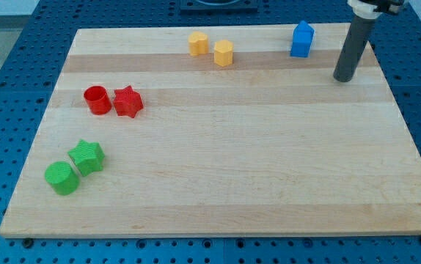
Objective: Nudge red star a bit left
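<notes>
My tip rests on the pale wooden board near the view's top right, just right of the blue house-shaped block. It is a bare rod end, touching no block. The red star-shaped block lies well apart, far toward the view's left, touching the red cylinder block on its left. I can read no writing anywhere. The star is glossy, flat-topped, upright.

My tip rests far right of the red star.
</notes>
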You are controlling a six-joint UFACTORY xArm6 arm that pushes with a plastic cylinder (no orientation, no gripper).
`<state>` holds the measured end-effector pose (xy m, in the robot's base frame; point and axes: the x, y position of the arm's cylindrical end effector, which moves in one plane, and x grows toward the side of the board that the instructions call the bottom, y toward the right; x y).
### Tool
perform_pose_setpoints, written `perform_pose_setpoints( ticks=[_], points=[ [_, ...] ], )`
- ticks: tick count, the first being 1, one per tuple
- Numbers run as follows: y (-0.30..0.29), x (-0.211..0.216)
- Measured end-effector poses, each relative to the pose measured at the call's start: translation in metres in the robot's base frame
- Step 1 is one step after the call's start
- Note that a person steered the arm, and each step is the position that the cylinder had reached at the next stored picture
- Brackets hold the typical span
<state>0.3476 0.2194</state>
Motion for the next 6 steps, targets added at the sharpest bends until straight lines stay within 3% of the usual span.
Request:
perform_pose_setpoints(
  ticks=[2,5,6],
  points=[
    [-0.002,0.002],
    [-0.138,0.074],
    [-0.215,0.078]
  ],
)
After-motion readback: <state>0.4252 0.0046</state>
